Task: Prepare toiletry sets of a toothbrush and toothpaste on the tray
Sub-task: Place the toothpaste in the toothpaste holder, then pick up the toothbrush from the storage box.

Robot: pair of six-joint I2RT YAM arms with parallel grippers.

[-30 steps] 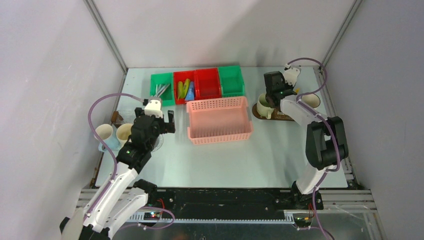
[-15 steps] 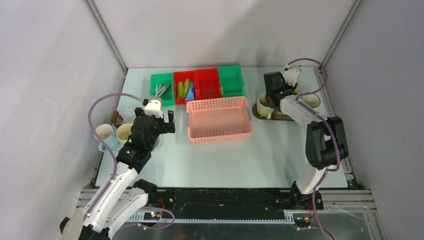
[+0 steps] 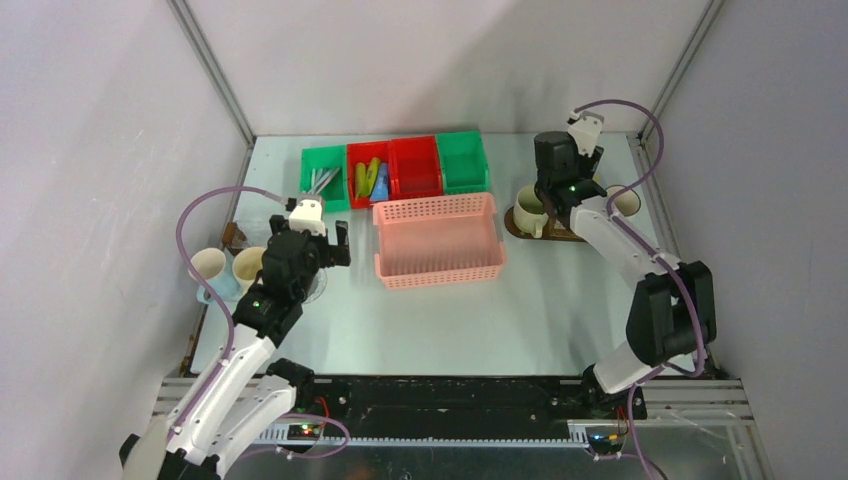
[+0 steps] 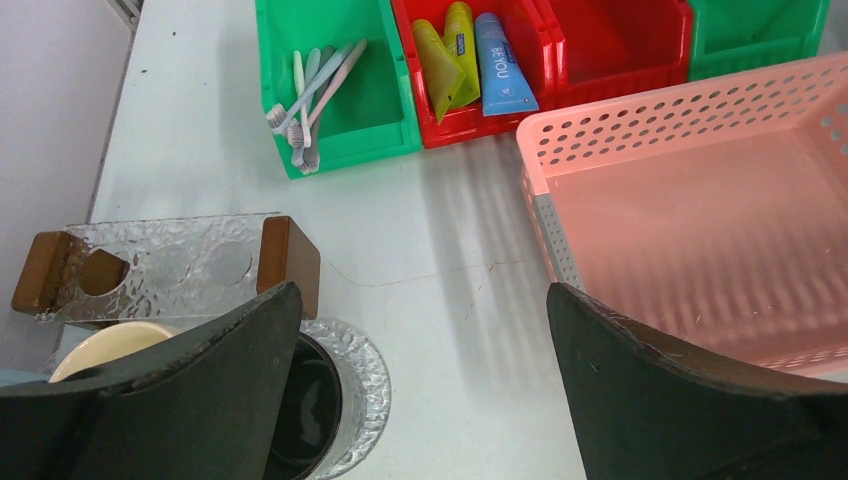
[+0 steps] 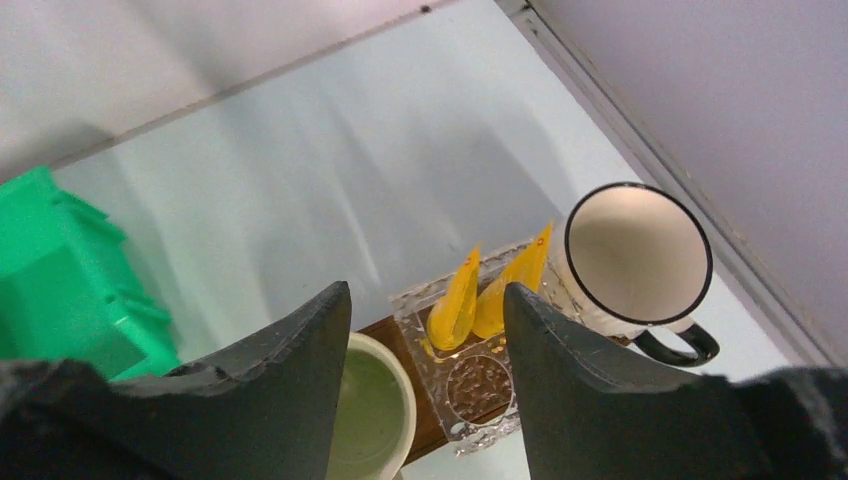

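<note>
The dark brown tray (image 3: pixel 548 233) lies at the back right. In the right wrist view the tray (image 5: pixel 422 418) carries a cream mug with a green inside (image 5: pixel 375 420), a clear holder (image 5: pixel 480 385) with two yellow tubes (image 5: pixel 455 305) standing in it, and a white black-rimmed mug (image 5: pixel 638 255). My right gripper (image 5: pixel 428 292) hovers open and empty above them (image 3: pixel 557 190). My left gripper (image 4: pixel 422 300) is open and empty over the left of the table (image 3: pixel 312 232), beside a dark mug (image 4: pixel 305 405) on a clear disc (image 4: pixel 362 385). Toothbrushes (image 4: pixel 305 95) and tubes (image 4: pixel 470 60) lie in bins.
A pink lattice basket (image 3: pixel 438 240) stands mid-table. A row of green and red bins (image 3: pixel 395 168) stands behind it. A clear holder with wooden ends (image 4: pixel 160 265) and a cream mug (image 4: pixel 100 345) stand at the left edge, near a light-blue mug (image 3: pixel 228 266).
My right gripper has lifted and shifted slightly back above the tray, and its elbow has swung right. The left arm has not moved.
</note>
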